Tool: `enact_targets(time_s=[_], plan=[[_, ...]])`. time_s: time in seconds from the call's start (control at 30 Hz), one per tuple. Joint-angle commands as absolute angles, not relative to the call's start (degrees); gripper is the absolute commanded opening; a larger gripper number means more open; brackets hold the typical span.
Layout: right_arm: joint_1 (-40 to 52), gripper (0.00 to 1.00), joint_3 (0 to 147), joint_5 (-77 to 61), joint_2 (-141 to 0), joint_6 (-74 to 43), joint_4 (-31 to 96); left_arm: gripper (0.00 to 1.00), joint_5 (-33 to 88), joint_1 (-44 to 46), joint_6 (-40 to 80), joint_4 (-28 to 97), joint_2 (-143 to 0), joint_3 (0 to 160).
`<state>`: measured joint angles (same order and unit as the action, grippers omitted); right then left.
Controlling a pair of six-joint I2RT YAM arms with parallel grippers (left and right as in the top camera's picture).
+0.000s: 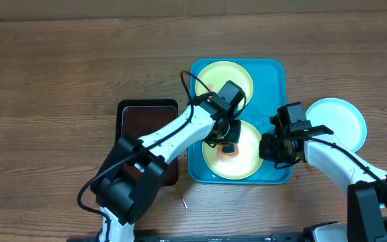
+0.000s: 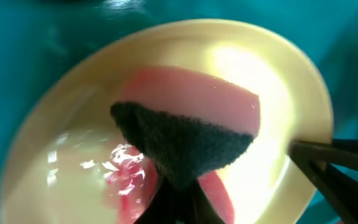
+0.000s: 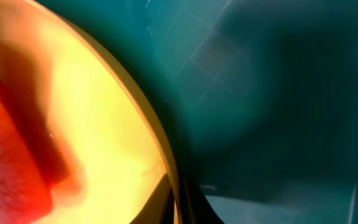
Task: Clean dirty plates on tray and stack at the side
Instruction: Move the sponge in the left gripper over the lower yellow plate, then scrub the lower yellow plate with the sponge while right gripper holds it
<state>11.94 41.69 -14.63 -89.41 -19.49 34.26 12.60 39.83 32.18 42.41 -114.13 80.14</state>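
**Sponge held on smeared plate, rim pinched from the other side**

Sponge [image 2: 185,140], dark scouring face towards the lens and pink body behind it, is seen closest in the left wrist view. It is clamped by the left gripper [image 2: 174,210], whose fingers are closed tight on its lower end. Just beyond the fingertips the sponge is pressed against the smeared plate [image 2: 260,74], a pale yellow-green dish. A wet red smear [image 2: 126,186] is seen beside the fingers, to the left of the sponge in that view.

At the opposite edge of the same plate, the rim is pinched by the right gripper [image 3: 178,204]. Its fingers are drawn together with only the thin plate edge between them, one finger above the rim and one below. The two dark fingertips can also be made out at the right edge of the left wrist view.

From overhead, the smeared plate is seen lying in the near half of the turquoise tray [image 1: 274,87], between the two grippers. A second plate [image 1: 224,77] lies in the tray's far half, beyond the left fingers. A third plate [image 1: 338,124] rests on the wooden table [image 1: 59,67] outside the tray, behind the right gripper. A dark brown tray [image 1: 146,117] is placed beside the turquoise one, behind the left gripper.
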Motion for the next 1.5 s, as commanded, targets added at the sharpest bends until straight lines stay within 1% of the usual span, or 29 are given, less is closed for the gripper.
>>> enact_targets(time_s=[0.0,0.1,0.2,0.27,0.53,0.67,0.7,0.73,0.77,0.87,0.97,1.07,1.23,1.3,1.33,1.4,1.43,1.47], plan=[[12.3,0.06,40.6,-12.8,-89.7,-19.7,35.2,0.04,6.9,37.8,35.2,44.9,-114.8,82.4],[12.3,0.05,40.6,-12.8,-89.7,-19.7,35.2,0.04,4.4,35.7,32.9,48.1,-114.8,83.4],[12.3,0.05,40.6,-12.8,-89.7,-19.7,35.2,0.04,2.1,34.5,27.2,50.2,-115.0,83.4],[12.3,0.05,40.6,-13.0,-89.7,-19.7,35.2,0.04,2.1,34.5,21.2,50.6,-115.5,83.4],[12.3,0.04,40.6,-13.0,-89.7,-19.7,35.3,0.04,5.8,38.6,6.7,49.2,-118.2,83.4],[12.3,0.04,40.6,-13.0,-89.7,-19.7,35.6,0.04,3.9,40.9,4.7,50.2,-118.2,84.7],[12.3,0.04,40.6,-13.0,-89.7,-19.7,35.6,0.06,3.9,41.0,4.7,50.9,-118.2,85.4],[12.3,0.04,40.6,-13.0,-89.7,-19.7,35.6,0.13,4.6,41.0,5.4,51.7,-118.2,86.3],[12.3,0.04,40.6,-13.0,-89.7,-19.7,35.6,0.24,5.4,41.0,6.3,52.6,-118.2,87.3],[12.3,0.04,40.6,-13.0,-89.7,-19.7,35.7,0.43,8.6,40.3,9.4,54.4,-118.2,90.5],[12.3,0.04,40.6,-13.0,-89.7,-19.7,35.7,0.48,13.2,39.6,9.9,54.5,-118.2,91.8],[12.3,0.04,40.6,-13.0,-89.7,-19.7,35.9,0.49,12.0,39.1,10.3,55.4,-118.3,91.7],[12.3,0.04,40.6,-13.0,-89.7,-19.7,35.9,0.49,5.9,38.6,10.3,57.3,-118.6,89.9],[12.3,0.04,40.6,-13.0,-89.7,-19.7,35.8,0.49,5.8,38.6,10.3,56.4,-119.0,88.6],[12.3,0.04,40.6,-13.0,-89.7,-19.7,35.8,0.47,5.8,38.6,10.3,56.0,-119.5,88.2],[12.3,0.04,40.6,-13.0,-89.7,-19.7,35.8,0.39,6.4,38.7,9.1,55.6,-121.0,88.0],[12.3,0.04,40.6,-13.0,-89.7,-19.7,35.8,0.34,7.3,38.7,7.7,55.6,-121.9,88.0],[12.3,0.04,40.6,-13.0,-89.7,-19.7,35.8,0.24,7.9,38.7,6.7,55.7,-122.6,88.0]])
